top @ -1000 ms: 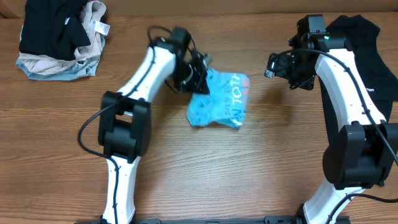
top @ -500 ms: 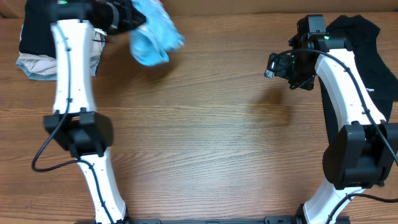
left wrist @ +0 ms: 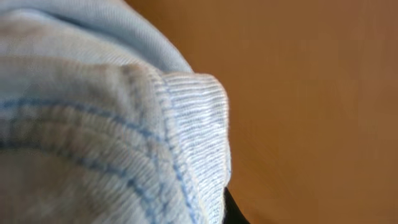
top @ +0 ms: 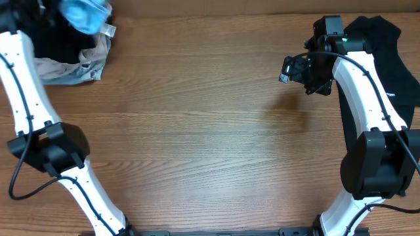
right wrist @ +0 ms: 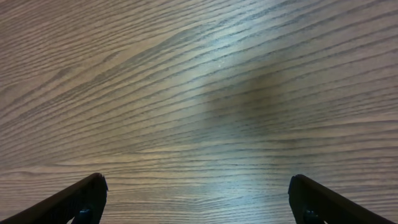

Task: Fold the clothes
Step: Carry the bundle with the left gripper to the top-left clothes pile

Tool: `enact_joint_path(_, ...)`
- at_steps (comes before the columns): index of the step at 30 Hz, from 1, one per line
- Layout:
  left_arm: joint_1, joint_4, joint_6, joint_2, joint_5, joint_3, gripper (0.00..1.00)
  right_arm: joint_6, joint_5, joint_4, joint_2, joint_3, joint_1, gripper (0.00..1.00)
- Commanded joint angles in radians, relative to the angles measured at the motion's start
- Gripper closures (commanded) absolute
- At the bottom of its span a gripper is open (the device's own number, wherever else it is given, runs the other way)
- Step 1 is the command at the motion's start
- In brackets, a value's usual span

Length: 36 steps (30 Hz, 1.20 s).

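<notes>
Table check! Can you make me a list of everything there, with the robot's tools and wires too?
Surface: wooden table, brown grain.
Job's things: light blue T-shirt, bunched up, at the far left corner.
Clutter: black and beige bundle far left; black garment far right.
Tools: left tool shut on the T-shirt, mostly hidden; right tool open, empty, over bare wood.
Cables: left arm's cable loops loose; right arm's cable runs along the arm.
Surroundings: nothing seen.

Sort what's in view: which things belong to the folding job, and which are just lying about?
Job: light blue T-shirt, bunched at the far left corner; right tool, open and empty.
Lying about: black and beige bundle, far left; black garment, far right.
</notes>
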Motion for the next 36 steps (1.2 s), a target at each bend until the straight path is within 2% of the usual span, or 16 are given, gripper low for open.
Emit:
enact_joint_path(1,0.003,0.069,-0.177,-0.035,-0.135,0.027,0.96,-0.007,0.010,-0.003,0.003,0.014,-0.002,0.03)
enact_joint_path(5,0.003,0.133,-0.183,-0.035,-0.262,0.020,0.96,-0.008,0.010,-0.009,0.003,0.014,-0.002,0.03)
enact_joint_path(8,0.003,0.177,-0.183,-0.031,-0.303,0.007,0.96,-0.027,0.010,-0.013,0.003,0.014,-0.002,0.03)
enact_joint_path(13,0.014,0.252,-0.183,0.003,-0.309,0.007,0.96,-0.027,0.010,-0.024,0.003,0.014,-0.002,0.03)
enact_joint_path(21,0.016,0.308,-0.182,0.079,-0.229,0.007,0.96,-0.027,0.010,-0.023,0.003,0.014,-0.002,0.03)
enact_joint_path(26,0.024,0.287,-0.100,0.143,-0.137,0.007,0.96,-0.027,0.010,-0.023,0.003,0.014,-0.002,0.03)
enact_joint_path(29,0.035,0.216,-0.047,0.171,-0.130,0.007,0.96,-0.027,0.010,-0.023,0.003,0.014,-0.002,0.03)
enact_joint_path(33,0.064,0.081,0.121,0.173,-0.161,0.007,0.96,-0.027,0.010,-0.023,0.003,0.014,-0.002,0.03)
enact_joint_path(34,0.076,0.047,0.173,0.171,-0.164,0.007,0.94,-0.027,0.010,-0.023,0.003,0.014,-0.002,0.03)
enact_joint_path(36,0.103,-0.024,0.255,0.170,-0.164,0.007,0.80,-0.028,0.010,-0.023,0.003,0.014,-0.002,0.03)
